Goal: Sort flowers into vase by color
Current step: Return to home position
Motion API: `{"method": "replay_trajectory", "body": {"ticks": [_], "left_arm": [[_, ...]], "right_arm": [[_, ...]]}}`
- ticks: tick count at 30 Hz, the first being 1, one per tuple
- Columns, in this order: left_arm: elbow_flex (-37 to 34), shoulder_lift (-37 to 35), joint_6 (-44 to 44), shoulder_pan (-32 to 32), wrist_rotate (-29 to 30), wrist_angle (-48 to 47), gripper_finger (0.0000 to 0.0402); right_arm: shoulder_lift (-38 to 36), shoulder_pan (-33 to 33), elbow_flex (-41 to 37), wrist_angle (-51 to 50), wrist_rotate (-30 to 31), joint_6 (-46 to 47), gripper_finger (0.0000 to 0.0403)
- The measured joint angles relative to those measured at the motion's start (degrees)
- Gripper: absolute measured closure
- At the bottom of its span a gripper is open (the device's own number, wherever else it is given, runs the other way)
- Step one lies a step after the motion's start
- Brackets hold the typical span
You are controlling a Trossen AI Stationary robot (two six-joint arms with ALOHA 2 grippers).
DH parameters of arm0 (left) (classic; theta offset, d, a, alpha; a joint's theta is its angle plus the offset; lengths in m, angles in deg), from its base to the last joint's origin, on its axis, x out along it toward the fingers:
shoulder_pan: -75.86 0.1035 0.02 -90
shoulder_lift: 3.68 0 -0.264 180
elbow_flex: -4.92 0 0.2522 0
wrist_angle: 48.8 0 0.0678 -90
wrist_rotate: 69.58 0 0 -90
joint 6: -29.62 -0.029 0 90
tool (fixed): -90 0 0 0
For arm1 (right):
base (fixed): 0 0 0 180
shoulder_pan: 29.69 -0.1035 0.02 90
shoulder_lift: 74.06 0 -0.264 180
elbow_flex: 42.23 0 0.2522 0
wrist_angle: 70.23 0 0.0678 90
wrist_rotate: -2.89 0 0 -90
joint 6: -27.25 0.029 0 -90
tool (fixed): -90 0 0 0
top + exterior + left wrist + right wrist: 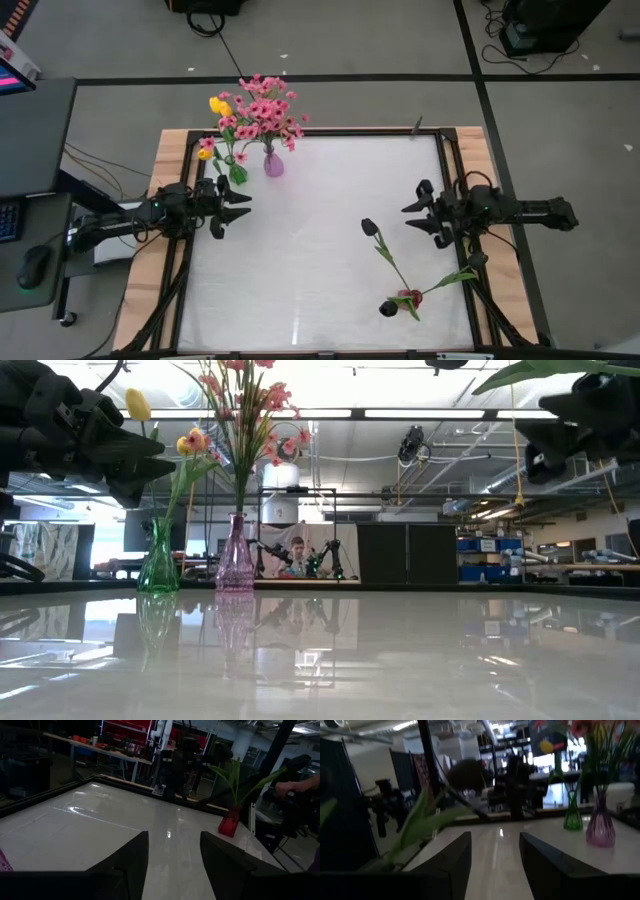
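Observation:
At the table's far left, a pink vase [273, 164] [235, 556] holds sprays of pink blossoms [262, 108], and a green vase [238, 174] [158, 562] beside it holds yellow tulips [219, 105]. Near the front right stands a red vase [407, 298] [229, 823] with dark tulips [370, 228] leaning out on long stems. My left gripper [236, 205] [173, 855] hovers open at the left, level, in front of the green vase. My right gripper [414, 218] [495, 855] hovers open at the right, behind the red vase, with nothing between its fingers.
The white table top [300, 270] lies bare between the two grippers. A black frame and wooden border [165, 150] surround it. A green tulip leaf [422, 822] hangs close beside my right gripper. People show in the room beyond [297, 550].

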Motion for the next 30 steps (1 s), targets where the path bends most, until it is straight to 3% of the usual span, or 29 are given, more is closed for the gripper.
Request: {"method": "replay_trajectory", "body": {"ticks": [7,13,30], "left_arm": [[0.0,0.0,0.0,0.0,0.0,0.0,0.0218],[0.0,0.0,0.0,0.0,0.0,0.0,0.0218],[0.0,0.0,0.0,0.0,0.0,0.0,0.0218]], "right_arm": [[0.0,0.0,0.0,-5.2,-0.1,-0.1,0.0228],[0.0,0.0,0.0,-5.1,1.2,-4.4,0.0228],[0.0,0.0,0.0,-4.9,1.8,-2.7,0.0228]]}}
